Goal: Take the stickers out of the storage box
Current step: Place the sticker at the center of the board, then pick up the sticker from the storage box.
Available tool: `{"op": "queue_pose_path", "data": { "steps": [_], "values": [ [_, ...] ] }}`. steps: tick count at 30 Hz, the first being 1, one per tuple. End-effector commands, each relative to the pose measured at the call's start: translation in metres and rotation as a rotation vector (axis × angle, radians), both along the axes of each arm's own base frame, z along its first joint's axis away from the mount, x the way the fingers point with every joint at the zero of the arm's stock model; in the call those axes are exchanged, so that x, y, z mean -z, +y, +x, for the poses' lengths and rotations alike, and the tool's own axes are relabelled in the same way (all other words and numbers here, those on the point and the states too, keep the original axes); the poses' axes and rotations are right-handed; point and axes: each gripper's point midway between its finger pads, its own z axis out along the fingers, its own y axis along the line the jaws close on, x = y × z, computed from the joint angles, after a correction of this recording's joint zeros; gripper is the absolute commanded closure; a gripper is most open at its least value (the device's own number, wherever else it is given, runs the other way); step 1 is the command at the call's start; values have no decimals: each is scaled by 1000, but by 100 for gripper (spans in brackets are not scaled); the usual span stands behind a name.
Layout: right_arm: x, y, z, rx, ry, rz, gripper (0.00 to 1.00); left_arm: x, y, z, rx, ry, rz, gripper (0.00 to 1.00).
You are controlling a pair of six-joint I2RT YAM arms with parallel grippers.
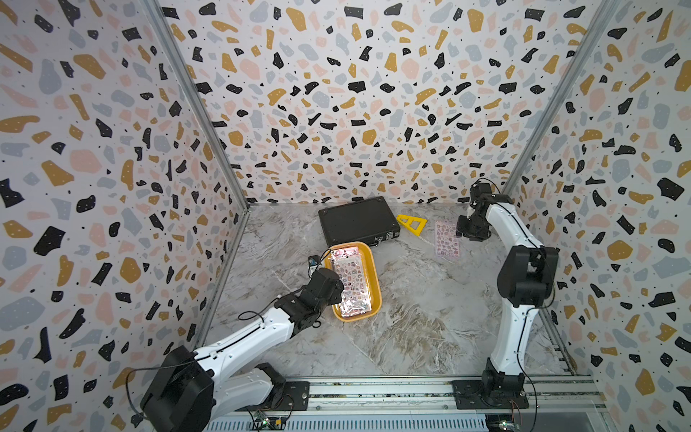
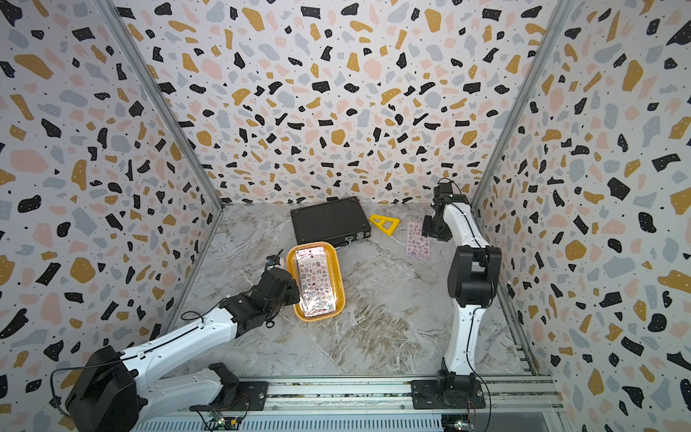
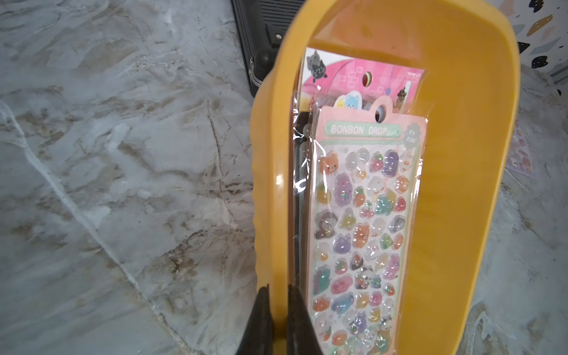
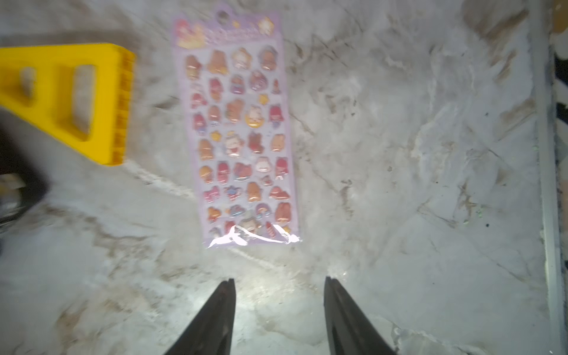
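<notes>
left end effector (image 3: 279, 304) pinching storage box (image 3: 461, 184) rim | right end effector (image 4: 279, 281) spread | stickers (image 3: 362, 230) inside

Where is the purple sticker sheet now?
In both top views, the sheet lies far right on the table, between the yellow ruler and the right gripper.

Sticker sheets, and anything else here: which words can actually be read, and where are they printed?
"BONBON DROP": header of the top sticker sheet in the storage box.
"It's FUN!": badge beside it on that header.
Pink sheet underneath: corner print too small to read.
Purple sheet outside the storage box: header blurred.
Yellow ruler: scale marks blurred.
</notes>
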Motion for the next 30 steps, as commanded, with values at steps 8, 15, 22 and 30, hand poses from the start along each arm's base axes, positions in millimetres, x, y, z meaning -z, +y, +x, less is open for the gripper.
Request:
{"op": "queue_pose_path", "data": {
  "steps": [8, 15, 22, 30],
  "values": [
    [-81, 214, -148, -427, -438, 545, 49, -23, -17, 9, 57, -117, -69, 100],
    [-58, 266, -228, -486, -413, 764, 52, -24, -22, 6, 88, -150, -105, 100],
    [-48, 294, -249, -547, -427, 607, 51, -22, -30, 5, 117, -170, -121, 100],
    [-1, 308, -236, -499, -369, 402, 49, -25, -33, 2, 132, -190, -128, 100]
  ]
}}
